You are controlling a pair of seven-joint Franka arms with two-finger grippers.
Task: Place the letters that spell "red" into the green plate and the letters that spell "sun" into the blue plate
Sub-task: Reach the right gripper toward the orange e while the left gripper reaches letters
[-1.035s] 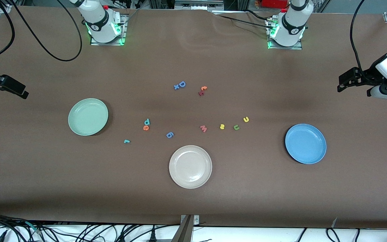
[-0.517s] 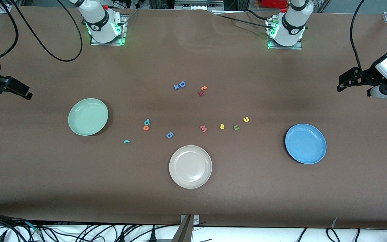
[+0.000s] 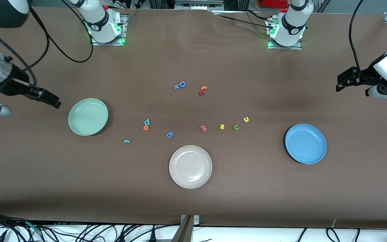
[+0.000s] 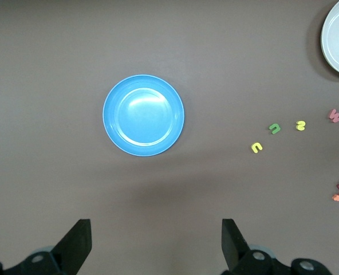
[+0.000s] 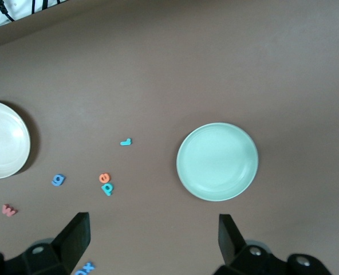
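The right gripper [image 3: 54, 102] hangs beside the green plate [image 3: 88, 116], jaws spread and empty. On the tabletop [image 3: 193, 201] lie the teal r [image 3: 126, 141], orange e [image 3: 145, 127] touching teal d [image 3: 147, 121], then yellow s [image 3: 222, 126], what looks like a green n [image 3: 236, 127], and yellow u [image 3: 246, 119]. The blue plate [image 3: 305, 143] sits bare. The left gripper [image 3: 341, 84] waits, jaws spread.

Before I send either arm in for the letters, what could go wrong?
1. The orange e and teal d touch, so open fingers may drag both or flick one away.
2. The blue g lies near the r, and a bigger blue D lies farther back: either could be mistaken for the d.
3. The green n sits close between the yellow s and yellow u, with a pink m beside them, so neighbours may get nudged.
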